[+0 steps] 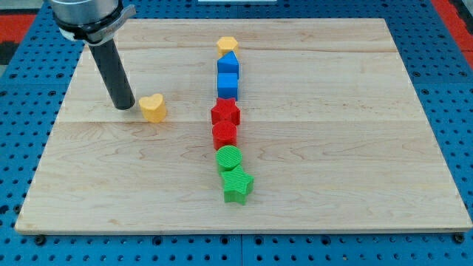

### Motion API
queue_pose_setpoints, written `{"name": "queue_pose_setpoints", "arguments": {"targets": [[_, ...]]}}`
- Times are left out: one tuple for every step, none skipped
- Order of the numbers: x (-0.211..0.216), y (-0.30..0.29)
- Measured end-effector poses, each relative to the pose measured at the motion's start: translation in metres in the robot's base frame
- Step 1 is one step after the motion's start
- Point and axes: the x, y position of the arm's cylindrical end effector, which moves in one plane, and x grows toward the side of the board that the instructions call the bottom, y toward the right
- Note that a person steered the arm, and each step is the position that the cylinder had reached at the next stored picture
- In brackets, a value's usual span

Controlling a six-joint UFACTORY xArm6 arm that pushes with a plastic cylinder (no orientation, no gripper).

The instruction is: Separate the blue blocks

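Note:
Two blue blocks sit touching in a column near the view's top centre: an upper blue block (228, 63) with a pointed top and a blue cube (228, 85) just below it. A yellow block (227, 45) touches the upper blue one from above. A red star (225, 112) touches the cube from below. My tip (123, 106) rests on the board at the view's left, far left of the blue blocks and just left of a yellow heart (153, 107).
The column continues downward with a red block (225, 134), a green cylinder (229, 158) and a green star (237, 185). The wooden board (355, 148) lies on a blue perforated table.

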Motion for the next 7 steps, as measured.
{"name": "queue_pose_setpoints", "arguments": {"targets": [[0.001,0.068],[0.004,0.096],[0.01,0.12],[0.0,0.09],[-0.037,0.086],[-0.076,0.088],[-0.079,0.128]]}}
